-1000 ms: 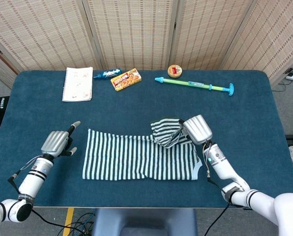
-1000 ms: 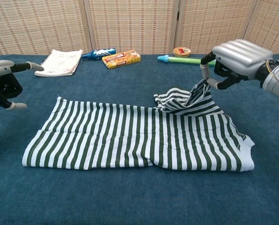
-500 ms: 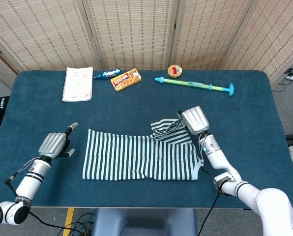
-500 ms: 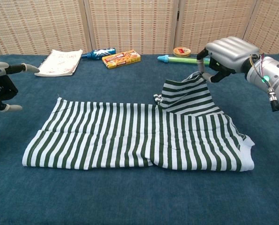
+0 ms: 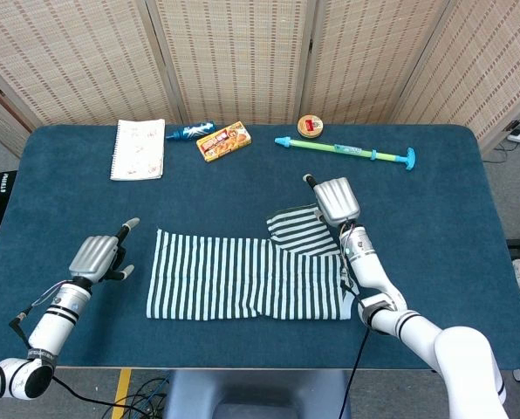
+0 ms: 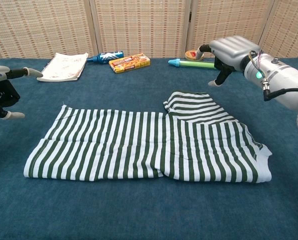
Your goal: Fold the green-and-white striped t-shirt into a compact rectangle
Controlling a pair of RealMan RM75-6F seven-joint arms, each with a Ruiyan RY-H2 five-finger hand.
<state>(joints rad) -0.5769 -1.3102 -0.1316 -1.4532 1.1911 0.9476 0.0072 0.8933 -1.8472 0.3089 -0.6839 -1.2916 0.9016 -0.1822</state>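
Sleeve-tidy step: striped t-shirt (image 6: 149,147) flat at table (image 5: 469,227) centre, sleeve (image 6: 191,106) lying flat; right hand (image 6: 228,50) above it and left hand (image 5: 99,256) beside hem both empty, fingers apart; next fold prob. needs edge regrasp.

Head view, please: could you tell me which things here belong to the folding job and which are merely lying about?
Belongs to the job:
striped t-shirt
left hand
right hand

Just lying about:
notebook
blue tube
yellow box
round tin
green-and-blue pump toy
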